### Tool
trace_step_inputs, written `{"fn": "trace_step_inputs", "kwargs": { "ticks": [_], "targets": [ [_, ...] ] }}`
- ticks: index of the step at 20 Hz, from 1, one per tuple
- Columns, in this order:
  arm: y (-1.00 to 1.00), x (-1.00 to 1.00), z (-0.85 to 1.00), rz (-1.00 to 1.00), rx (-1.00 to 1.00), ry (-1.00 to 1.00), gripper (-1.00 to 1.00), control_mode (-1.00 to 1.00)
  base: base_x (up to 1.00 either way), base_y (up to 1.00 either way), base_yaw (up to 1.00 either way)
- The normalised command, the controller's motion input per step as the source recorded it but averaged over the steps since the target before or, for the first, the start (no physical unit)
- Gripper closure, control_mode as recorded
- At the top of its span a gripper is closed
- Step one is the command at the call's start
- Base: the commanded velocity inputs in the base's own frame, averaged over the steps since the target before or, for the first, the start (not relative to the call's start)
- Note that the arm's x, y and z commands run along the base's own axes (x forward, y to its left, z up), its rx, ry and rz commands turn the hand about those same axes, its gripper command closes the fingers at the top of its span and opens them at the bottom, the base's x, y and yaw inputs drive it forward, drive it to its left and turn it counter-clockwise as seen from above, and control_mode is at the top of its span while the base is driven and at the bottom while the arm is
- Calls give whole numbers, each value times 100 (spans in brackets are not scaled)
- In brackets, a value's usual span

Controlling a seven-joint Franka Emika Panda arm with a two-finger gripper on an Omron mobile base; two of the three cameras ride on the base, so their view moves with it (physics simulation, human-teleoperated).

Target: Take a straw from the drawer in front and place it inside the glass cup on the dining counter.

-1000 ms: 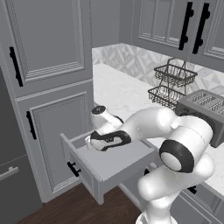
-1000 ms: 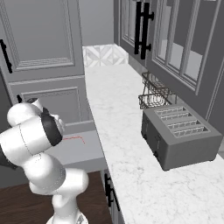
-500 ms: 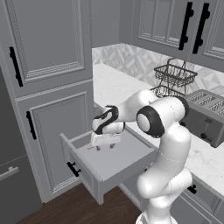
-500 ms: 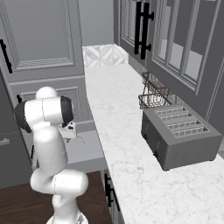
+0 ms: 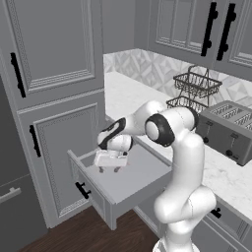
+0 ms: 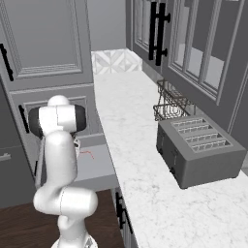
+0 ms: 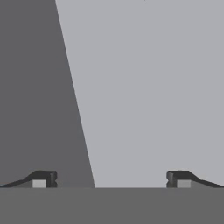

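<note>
while the gripper (image 5: 109, 170) hangs spread wide in the drawer (image 5: 129, 183), its arm half-hides the straw (image 6: 87, 154)

Drawer (image 5: 129, 183) pulled open, grey, shallow; thin red-pink straw (image 6: 87, 154) lying flat on its floor.
</note>
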Motion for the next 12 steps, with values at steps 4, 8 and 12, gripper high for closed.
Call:
{"fn": "trace_step_inputs", "kwargs": {
  "ticks": [4, 8, 12],
  "targets": [
    [37, 0, -40, 0, 0, -4, -100, -100, 0, 0, 0],
    [26, 0, -23, 0, 0, -9, -100, -100, 0, 0, 0],
    [26, 0, -23, 0, 0, -8, -100, -100, 0, 0, 0]
  ]
}}
